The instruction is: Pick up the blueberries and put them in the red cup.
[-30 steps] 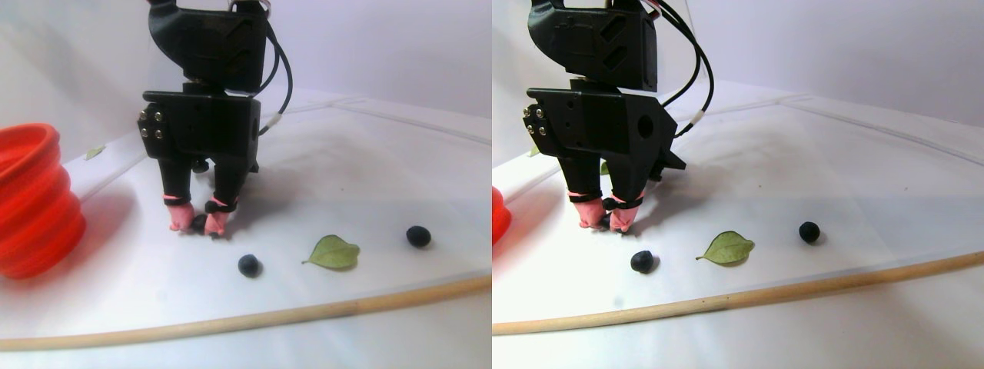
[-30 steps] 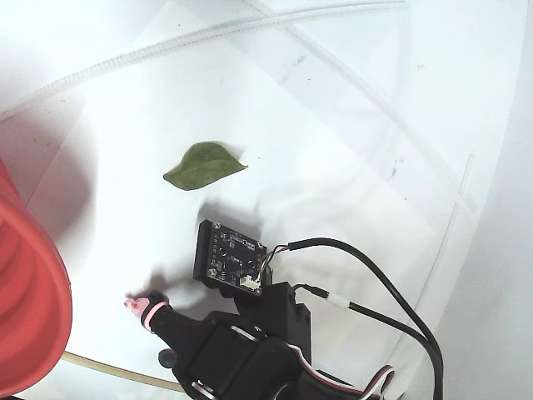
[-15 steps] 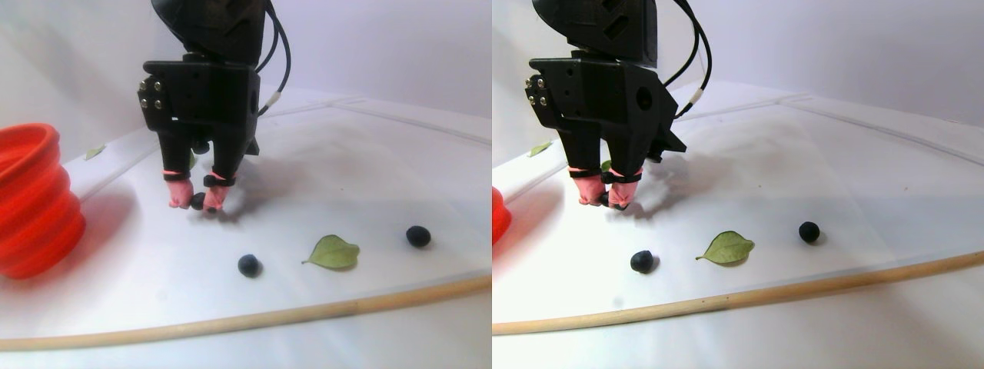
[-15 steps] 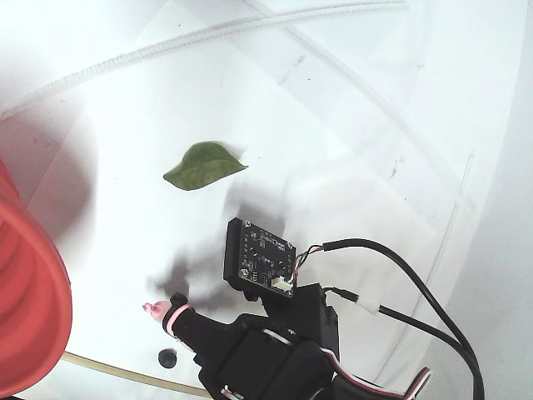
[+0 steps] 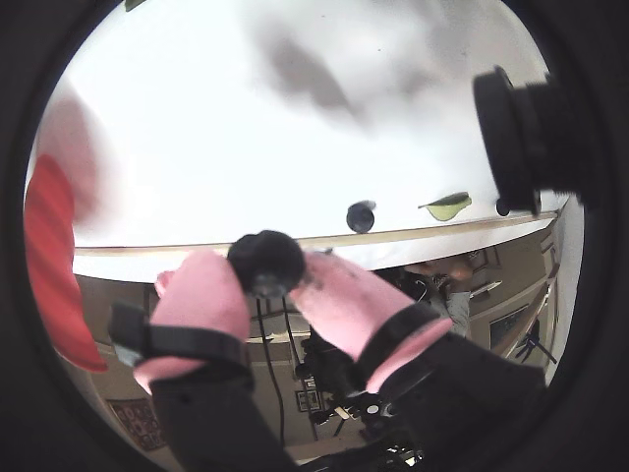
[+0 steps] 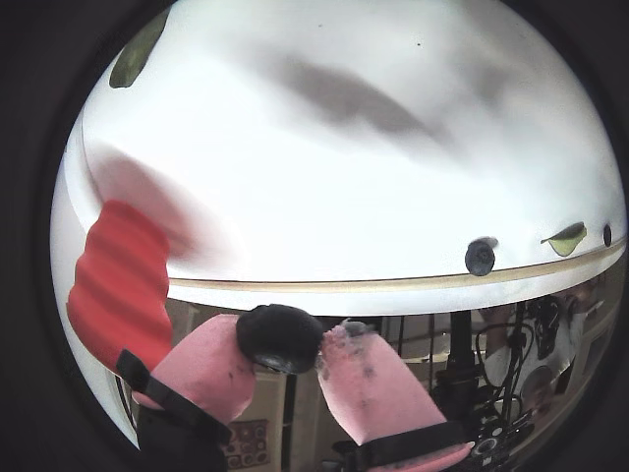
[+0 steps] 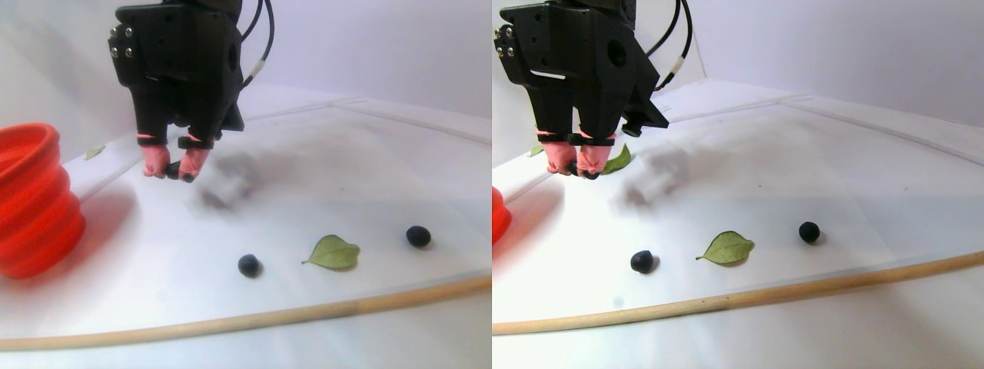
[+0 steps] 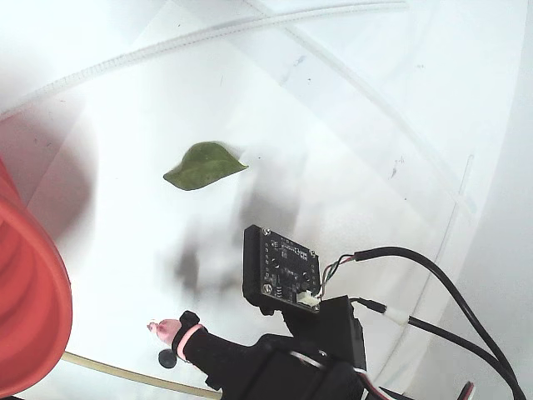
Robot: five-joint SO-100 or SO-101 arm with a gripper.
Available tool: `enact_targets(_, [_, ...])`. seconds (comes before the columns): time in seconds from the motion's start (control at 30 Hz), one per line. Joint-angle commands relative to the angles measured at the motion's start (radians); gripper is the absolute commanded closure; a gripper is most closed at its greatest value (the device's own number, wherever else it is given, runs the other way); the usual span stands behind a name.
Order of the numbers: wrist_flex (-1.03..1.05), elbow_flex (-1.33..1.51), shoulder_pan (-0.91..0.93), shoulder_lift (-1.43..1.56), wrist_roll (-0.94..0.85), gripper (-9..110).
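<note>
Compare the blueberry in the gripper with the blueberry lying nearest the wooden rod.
The held blueberry is pinched between the gripper's pink fingertips; the loose blueberry lies free. The held one hangs clear above the white table; the loose one rests on it, beside the green leaf. The held one is closer to the red cup. Both are small, round and near-black.

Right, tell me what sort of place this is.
Probably a home or hobby tabletop test rig: a white sheet edged by a wooden strip, a red cup, scattered blueberries and a leaf, with cluttered room furniture beyond in both wrist views.
</note>
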Motion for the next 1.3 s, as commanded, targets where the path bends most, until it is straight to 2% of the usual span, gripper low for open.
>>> enact_targets(0.0, [0.049, -0.020, -0.043, 0.110, 0.014, 90])
enact_targets(0.47, [0.189, -0.055, -0.133, 0.250, 0.092, 90])
enact_targets(1.27, [0.298, -0.172, -0.328, 0.282, 0.249, 90])
